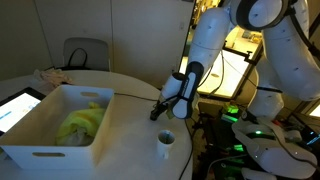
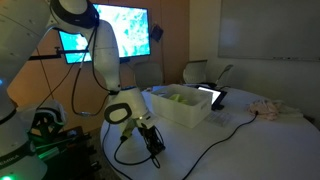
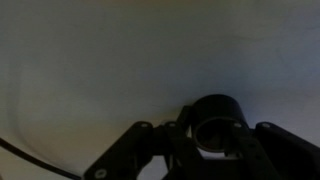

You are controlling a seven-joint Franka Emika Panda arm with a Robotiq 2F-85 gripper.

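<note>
My gripper [image 1: 157, 113] hangs low over the round white table [image 1: 120, 95], close to its near edge. A small white cup [image 1: 165, 140] stands on the table just below and in front of it. In the wrist view a small dark ring-shaped thing sits between my nearly closed fingers [image 3: 210, 160], its open mouth showing. The fingers are nearly closed and press on what is between them. In an exterior view the gripper [image 2: 150, 135] shows dark near the table edge, and the cup is hard to make out there.
A white plastic bin [image 1: 45, 140] holding a yellow-green cloth [image 1: 82, 122] stands on the table; it also shows in the other exterior view [image 2: 180, 105]. A black cable [image 1: 130, 95] crosses the table. A tablet [image 1: 15, 105], a chair [image 1: 85, 55] and bright monitors [image 2: 120, 30] are around.
</note>
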